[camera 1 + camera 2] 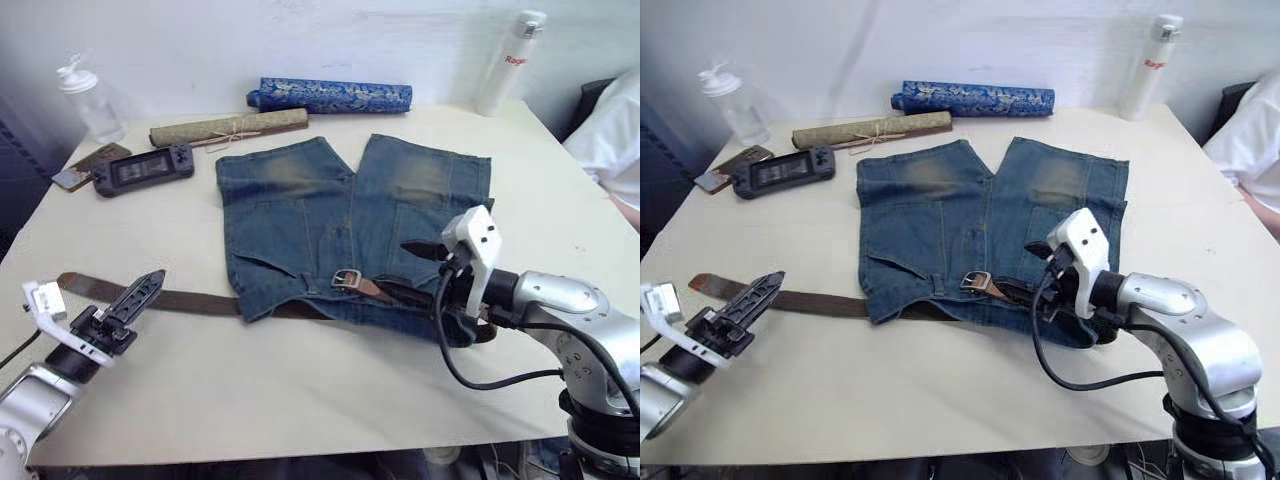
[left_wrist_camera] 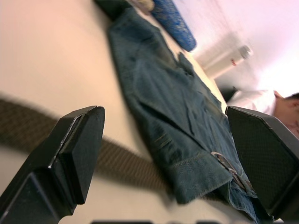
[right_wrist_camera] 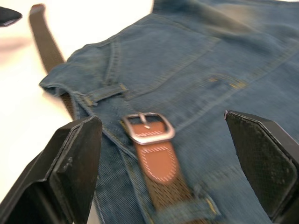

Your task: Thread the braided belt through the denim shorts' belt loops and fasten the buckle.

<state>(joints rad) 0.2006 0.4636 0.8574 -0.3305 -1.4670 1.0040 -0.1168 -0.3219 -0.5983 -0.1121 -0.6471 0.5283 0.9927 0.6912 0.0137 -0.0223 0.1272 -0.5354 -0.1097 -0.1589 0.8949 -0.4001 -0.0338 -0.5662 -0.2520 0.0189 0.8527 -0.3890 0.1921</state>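
Note:
The denim shorts lie flat on the table, waistband toward me. The braided belt runs from the table's left side under the waistband. Its silver buckle, with a tan leather piece behind it, rests on the denim near the middle. A belt loop sits just beside the buckle, and the strap passes under another loop. My right gripper hovers open just right of the buckle, which lies between its fingers in the right wrist view. My left gripper is open above the strap on the bare table.
At the back lie a blue patterned roll, a tan tied scroll, a dark handheld console and a small card. A clear bottle stands back left, a white bottle back right. A person's white sleeve is at the right edge.

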